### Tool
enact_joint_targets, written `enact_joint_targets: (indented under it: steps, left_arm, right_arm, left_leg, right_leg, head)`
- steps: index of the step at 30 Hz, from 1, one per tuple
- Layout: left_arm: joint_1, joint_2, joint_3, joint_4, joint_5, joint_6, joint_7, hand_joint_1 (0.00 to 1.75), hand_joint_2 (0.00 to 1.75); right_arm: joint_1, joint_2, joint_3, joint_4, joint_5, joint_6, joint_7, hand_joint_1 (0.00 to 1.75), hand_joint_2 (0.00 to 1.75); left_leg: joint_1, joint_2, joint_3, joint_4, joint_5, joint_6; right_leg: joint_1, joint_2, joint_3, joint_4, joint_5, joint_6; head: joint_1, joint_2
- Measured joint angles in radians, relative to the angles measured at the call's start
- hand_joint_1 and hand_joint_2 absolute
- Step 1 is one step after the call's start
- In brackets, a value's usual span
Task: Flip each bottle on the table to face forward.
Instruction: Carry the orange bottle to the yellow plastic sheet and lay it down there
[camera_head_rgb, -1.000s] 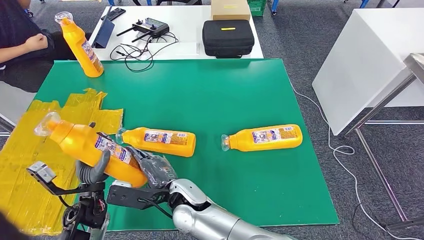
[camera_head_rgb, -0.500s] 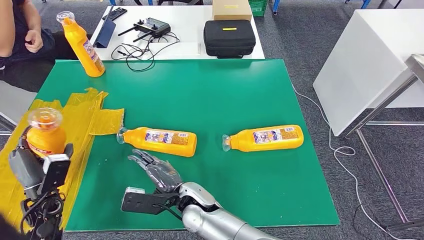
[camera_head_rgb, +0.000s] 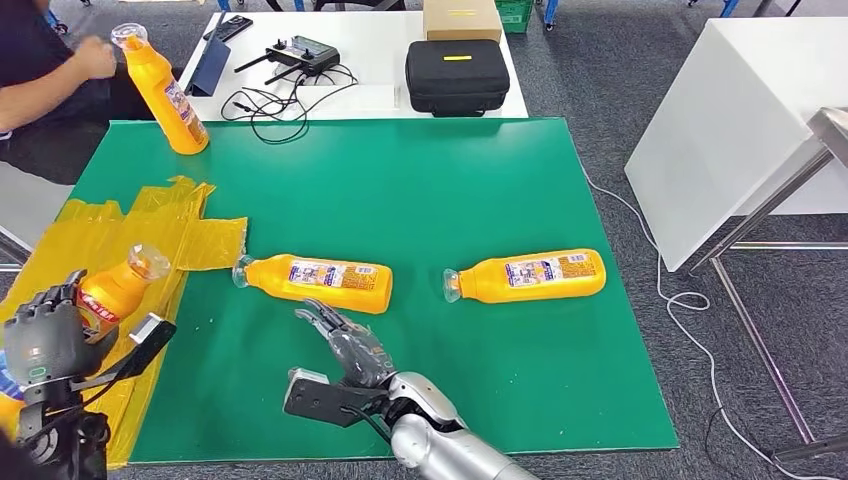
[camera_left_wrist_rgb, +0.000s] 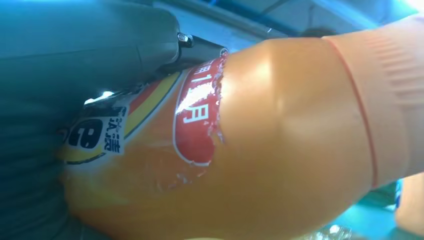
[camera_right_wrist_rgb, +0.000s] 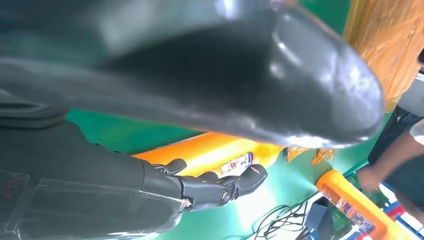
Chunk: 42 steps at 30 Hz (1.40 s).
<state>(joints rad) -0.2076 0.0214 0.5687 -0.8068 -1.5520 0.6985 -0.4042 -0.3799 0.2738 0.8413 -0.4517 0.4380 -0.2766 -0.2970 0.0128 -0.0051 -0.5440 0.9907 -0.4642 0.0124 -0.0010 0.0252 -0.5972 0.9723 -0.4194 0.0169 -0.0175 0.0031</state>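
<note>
Green desk (camera_head_rgb: 420, 190) under everything, grey carpet around it, yellow plastic sheet (camera_head_rgb: 70, 250) crumpled over the desk's 9 o'clock edge. Behind, at 12 o'clock, a white table (camera_head_rgb: 370, 60) carrying a black case (camera_head_rgb: 456, 75), a cardboard box (camera_head_rgb: 460, 17), a controller (camera_head_rgb: 305, 52) and tangled cables (camera_head_rgb: 270, 105). Another white table (camera_head_rgb: 730, 120) at 3 o'clock. A person's arm (camera_head_rgb: 60, 75) at 10 o'clock, just beside an upright bottle (camera_head_rgb: 165, 90) on the desk's far corner.

Two more bottles lying on their sides mid-desk: middle bottle (camera_head_rgb: 315, 282) with its cap toward 9 o'clock, right bottle (camera_head_rgb: 527, 276) well apart at 3 o'clock from it, cap also toward 9 o'clock. Held bottle (camera_head_rgb: 115, 287) at 8 o'clock, over the yellow sheet, tilted with cap up toward 1 o'clock; red and yellow label close up in the left wrist view (camera_left_wrist_rgb: 195, 110).

Left hand (camera_head_rgb: 45, 335) wrapped around the held bottle's lower body, fingers curled on it. Right hand (camera_head_rgb: 350, 345) just below the middle bottle at 6 o'clock, apart from it, fingers spread and stretched toward it, holding nothing; fingers (camera_right_wrist_rgb: 220, 187) likewise outstretched in the right wrist view.
</note>
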Motion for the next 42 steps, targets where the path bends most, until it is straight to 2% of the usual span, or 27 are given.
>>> enact_joint_targets:
  steps: [6, 8, 9, 12, 13, 17, 21, 23, 27, 32, 38, 40, 42]
  left_arm:
    - [-0.020, 0.034, -0.138, 0.134, -0.012, 0.000, 0.132, 1.75, 1.75]
    - [-0.026, 0.042, -0.183, 0.169, -0.006, 0.000, 0.149, 1.75, 1.75]
    - [-0.027, 0.047, -0.199, 0.182, -0.001, 0.000, 0.140, 1.67, 1.75]
    - [-0.032, 0.063, -0.230, 0.231, 0.005, 0.001, 0.117, 0.36, 1.75]
    - [-0.037, 0.068, -0.238, 0.253, 0.004, 0.000, 0.116, 0.00, 1.75]
    - [-0.074, 0.093, -0.284, 0.363, 0.002, -0.034, 0.114, 0.00, 1.75]
    - [-0.113, 0.113, -0.319, 0.426, 0.014, -0.087, 0.113, 0.00, 0.00]
    - [-0.127, 0.122, -0.329, 0.444, 0.019, -0.110, 0.109, 0.00, 0.00]
    - [-0.145, 0.132, -0.342, 0.465, 0.033, -0.147, 0.081, 0.00, 0.00]
    - [-0.153, 0.132, -0.349, 0.479, 0.088, -0.164, 0.009, 0.00, 0.00]
    - [-0.186, 0.109, -0.314, 0.485, 0.276, -0.197, -0.184, 0.00, 0.00]
    - [-0.195, 0.094, -0.304, 0.476, 0.385, -0.232, -0.239, 0.00, 0.00]
    - [-0.193, 0.077, -0.321, 0.426, 0.620, -0.306, -0.275, 0.00, 0.00]
  right_arm:
    - [0.018, -0.010, -0.018, -0.028, 0.007, 0.008, 0.013, 0.00, 0.00]
    - [0.020, -0.013, -0.017, -0.040, 0.005, 0.009, 0.019, 0.00, 0.00]
    - [0.020, -0.014, -0.017, -0.042, 0.005, 0.010, 0.014, 0.00, 0.00]
    - [0.021, -0.023, -0.018, -0.044, 0.006, 0.016, -0.005, 0.00, 0.00]
    - [0.021, -0.025, -0.018, -0.044, 0.006, 0.020, -0.008, 0.00, 0.00]
    - [0.024, -0.034, -0.022, -0.045, 0.012, 0.025, -0.010, 0.00, 0.00]
    - [0.024, -0.046, -0.032, -0.049, 0.022, 0.024, -0.009, 0.00, 0.00]
    - [0.024, -0.052, -0.037, -0.053, 0.027, 0.021, -0.004, 0.00, 0.00]
    - [0.023, -0.063, -0.049, -0.064, 0.050, -0.006, 0.029, 0.00, 1.75]
    - [0.002, -0.072, -0.073, -0.078, 0.116, -0.044, 0.118, 0.00, 1.75]
    - [-0.076, -0.082, -0.137, -0.071, 0.203, -0.051, 0.214, 0.00, 1.75]
    - [-0.104, -0.083, -0.161, -0.060, 0.231, -0.046, 0.235, 0.00, 1.75]
    - [-0.134, -0.082, -0.183, -0.041, 0.267, -0.031, 0.261, 0.00, 1.75]
  left_leg:
    - [0.000, 0.000, 0.000, 0.000, 0.000, 0.000]
    - [0.000, 0.000, 0.000, 0.000, 0.000, 0.000]
    - [0.000, 0.001, 0.000, 0.000, 0.000, 0.000]
    - [0.000, 0.001, 0.000, 0.000, 0.000, 0.000]
    - [0.000, 0.001, 0.000, 0.000, 0.000, 0.000]
    - [0.000, -0.001, 0.000, 0.000, 0.000, 0.000]
    - [0.000, -0.002, 0.003, 0.000, 0.000, 0.000]
    - [0.000, -0.003, 0.005, 0.000, 0.000, 0.000]
    - [0.000, -0.004, 0.006, 0.000, 0.001, -0.001]
    - [-0.001, -0.005, 0.006, 0.000, 0.002, 0.000]
    - [-0.001, -0.005, 0.006, 0.000, 0.003, 0.000]
    - [-0.001, -0.005, 0.006, 0.000, 0.003, 0.000]
    - [-0.001, -0.004, 0.005, 0.001, 0.003, 0.000]
  right_leg:
    - [0.000, 0.000, 0.000, 0.000, 0.000, 0.000]
    - [0.000, 0.000, 0.000, 0.000, 0.000, 0.000]
    - [0.000, 0.000, 0.000, 0.000, 0.000, 0.000]
    - [0.000, 0.001, 0.000, 0.000, 0.000, 0.000]
    - [0.000, 0.000, 0.000, 0.000, 0.000, 0.000]
    - [0.000, -0.001, 0.001, 0.000, 0.000, 0.000]
    - [0.000, -0.002, 0.005, 0.000, 0.000, 0.000]
    - [0.000, -0.003, 0.006, 0.000, 0.000, 0.000]
    - [0.000, -0.005, 0.008, 0.000, 0.000, 0.000]
    - [0.000, -0.006, 0.008, 0.000, 0.000, 0.000]
    - [0.000, -0.007, 0.008, 0.000, 0.000, 0.000]
    - [0.000, -0.006, 0.007, 0.000, 0.001, 0.000]
    - [0.000, -0.006, 0.006, 0.000, 0.001, 0.001]
  head:
    - [0.000, 0.000]
    - [0.000, 0.000]
    - [0.000, 0.000]
    - [0.000, 0.000]
    - [0.000, 0.000]
    - [0.000, 0.000]
    - [0.000, 0.000]
    - [0.000, 0.000]
    - [0.000, 0.000]
    - [0.000, 0.000]
    - [0.000, 0.000]
    - [0.000, 0.000]
    - [0.000, 0.000]
